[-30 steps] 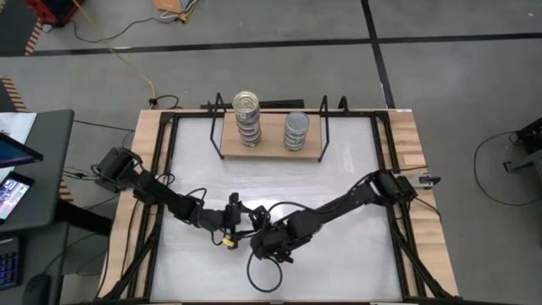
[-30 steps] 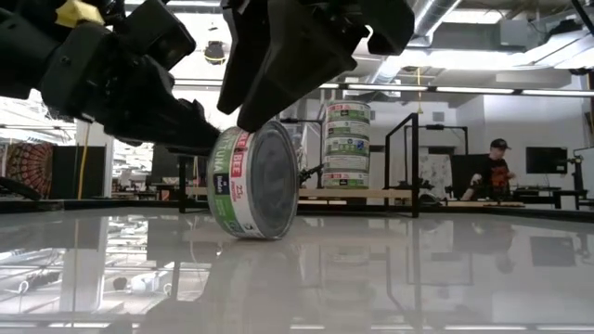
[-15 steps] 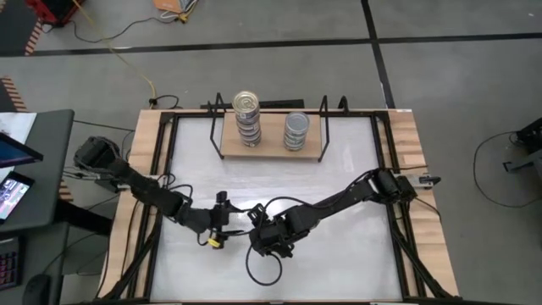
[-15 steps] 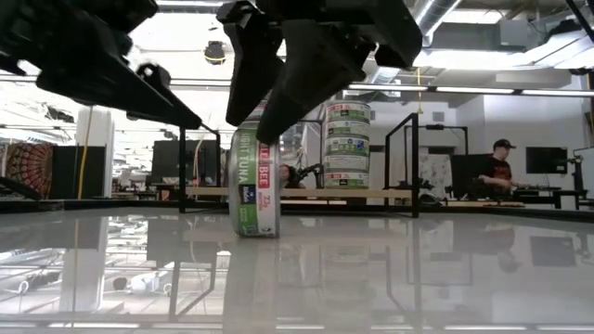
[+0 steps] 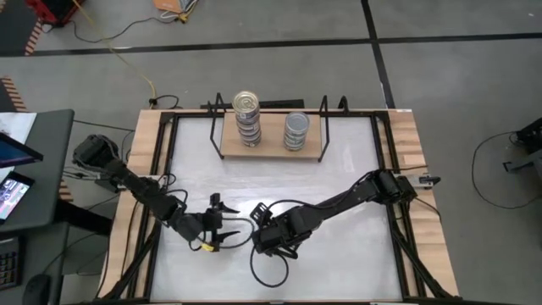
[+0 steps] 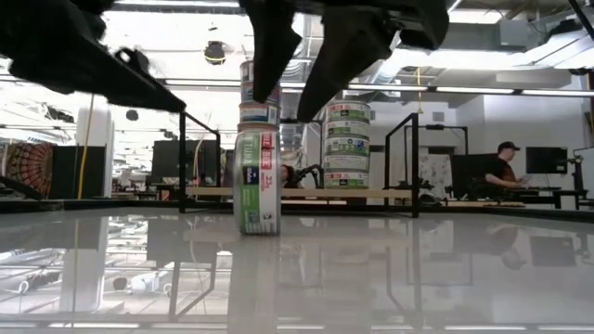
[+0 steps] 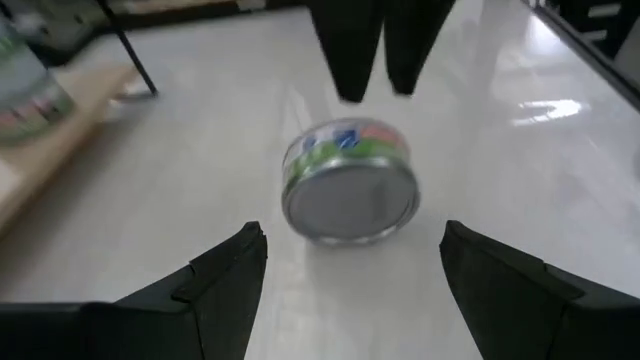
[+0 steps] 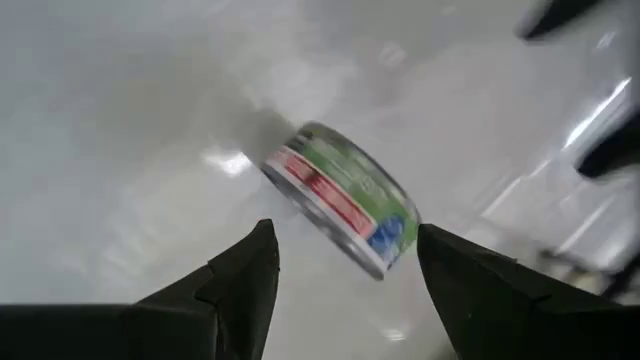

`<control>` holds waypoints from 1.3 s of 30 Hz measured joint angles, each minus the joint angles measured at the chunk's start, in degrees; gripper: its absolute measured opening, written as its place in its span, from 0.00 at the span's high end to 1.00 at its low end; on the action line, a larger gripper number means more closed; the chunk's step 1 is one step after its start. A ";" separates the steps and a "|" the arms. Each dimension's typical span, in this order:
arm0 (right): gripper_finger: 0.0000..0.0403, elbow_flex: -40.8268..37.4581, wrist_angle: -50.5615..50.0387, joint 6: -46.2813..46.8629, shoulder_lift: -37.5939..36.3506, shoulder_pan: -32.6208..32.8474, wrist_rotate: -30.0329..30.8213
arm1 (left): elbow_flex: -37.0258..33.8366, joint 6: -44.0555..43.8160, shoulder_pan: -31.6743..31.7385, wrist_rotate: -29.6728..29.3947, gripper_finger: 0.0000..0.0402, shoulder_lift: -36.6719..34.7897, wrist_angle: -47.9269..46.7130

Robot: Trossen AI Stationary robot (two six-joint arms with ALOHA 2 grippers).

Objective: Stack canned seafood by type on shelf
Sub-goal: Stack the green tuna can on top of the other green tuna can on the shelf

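A tin [image 6: 258,181] stands on its edge on the glossy white bench [image 5: 339,182], well short of the shelf [image 5: 271,152] at the far edge. Both the left end effector [image 5: 222,223] and right end effector [image 5: 262,222] flank it, fingers apart. A person [image 6: 502,173] sits in the room behind.

Green-and-red-banded tin [image 6: 257,181]

Table [image 5: 339,246], shelf [image 5: 271,151], upended tin [image 6: 258,182]
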 joint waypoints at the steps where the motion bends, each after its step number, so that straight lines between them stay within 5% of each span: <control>1: 0.32 0.00 0.08 -2.20 -0.01 0.42 1.18 | 0.00 0.41 -1.18 -2.02 0.28 -0.04 0.65; 7: 0.32 0.00 0.94 -13.12 -0.02 1.84 3.97 | 0.00 -1.56 -7.51 -11.60 0.28 -4.38 0.12; 15: 0.32 0.00 1.10 -18.35 -0.01 -0.44 3.48 | 0.00 -0.50 -10.51 -17.00 0.28 -15.59 1.13; 24: 0.36 0.00 0.45 -26.67 0.00 -3.26 2.46 | 0.00 1.14 -10.50 -16.61 0.28 -24.63 0.80; 31: 0.37 0.00 2.12 -30.59 0.00 -4.89 2.46 | 0.00 -2.89 -10.85 -10.96 0.28 -25.07 -0.43; 39: 0.37 -1.57 -0.18 -30.71 -0.11 -6.44 2.13 | 0.00 -9.94 -11.73 -11.63 0.28 -24.34 -3.83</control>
